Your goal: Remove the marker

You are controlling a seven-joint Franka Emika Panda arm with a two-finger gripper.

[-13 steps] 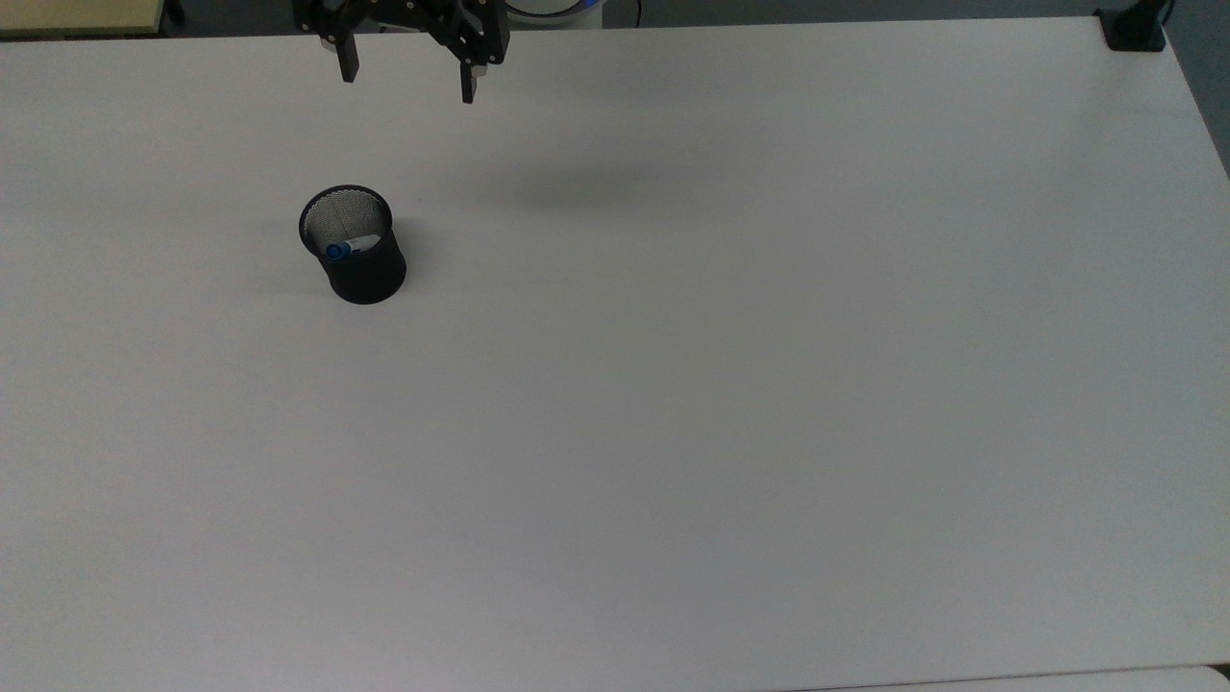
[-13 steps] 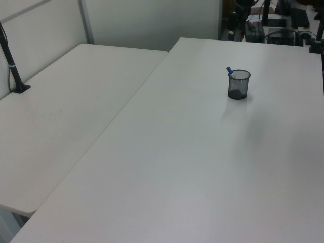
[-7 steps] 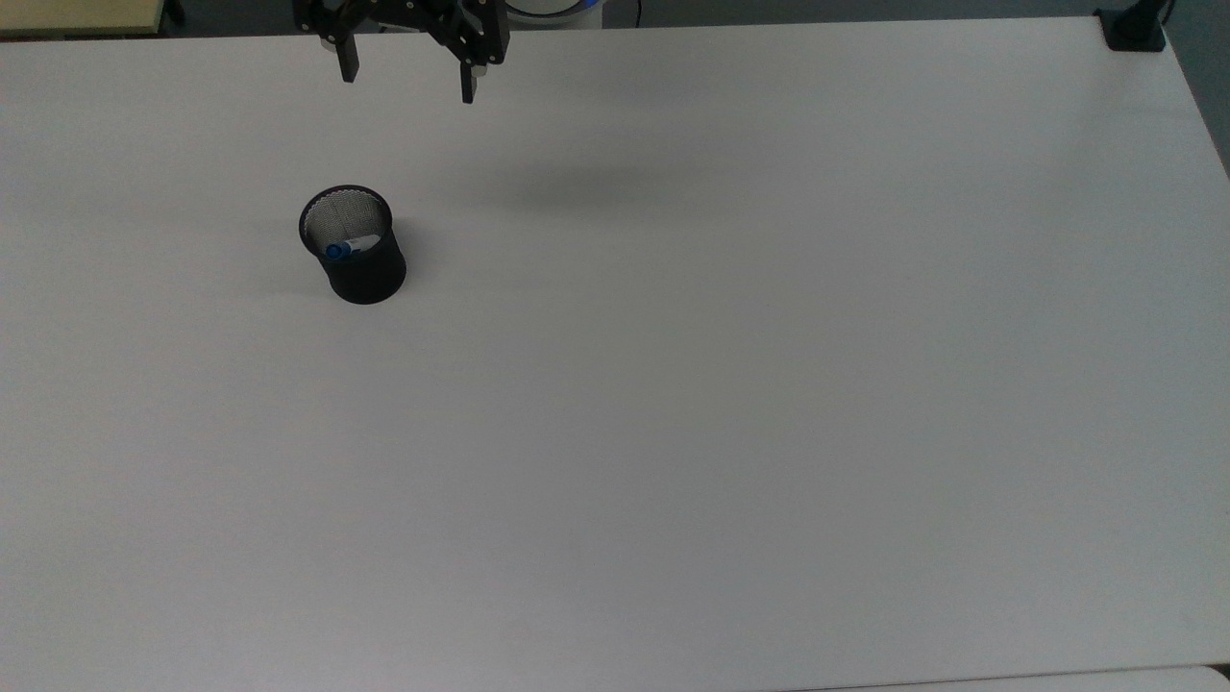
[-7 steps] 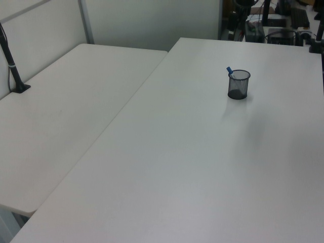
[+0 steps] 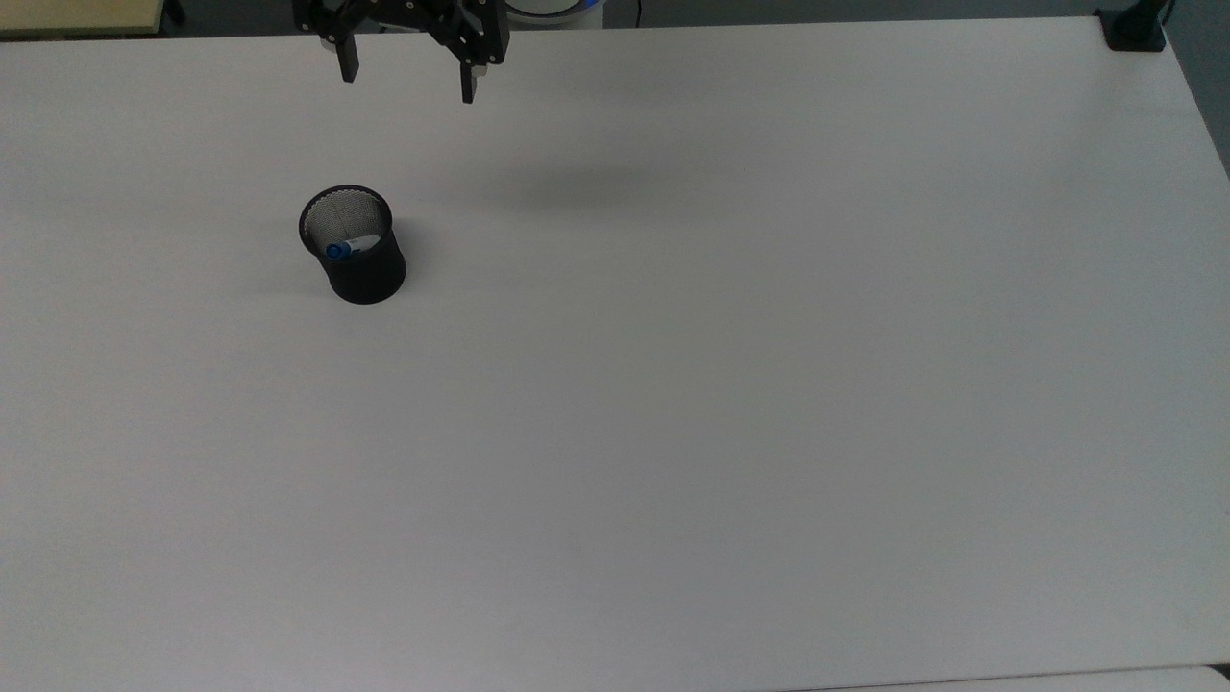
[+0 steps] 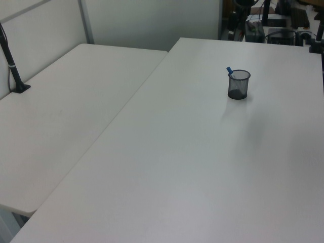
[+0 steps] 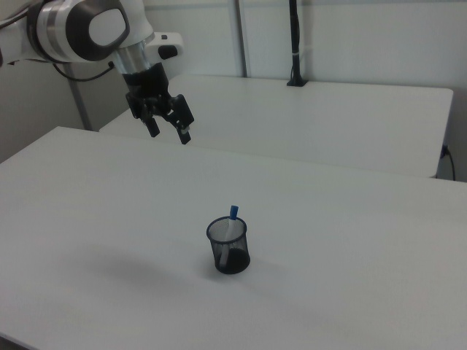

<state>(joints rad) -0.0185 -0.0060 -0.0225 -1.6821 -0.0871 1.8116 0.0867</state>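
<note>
One marker [image 5: 344,247] waits in the mesh cup [image 5: 357,259].
Nothing has changed: the gripper [image 5: 407,82] still hangs spread above the tabletop's [image 5: 730,384] far edge.

No lettering, number, brand or sign can be read anywhere around me. The marker [image 5: 344,247] standing in the mesh cup [image 5: 357,252] shows a white barrel and a blue cap, and any print on it is too small to make out. The cup's black mesh carries no mark I can read, the white tabletop [image 5: 673,384] bears no writing, and my own arm's pale casing [image 7: 95,29] shows no legible badge in the right view.
</note>
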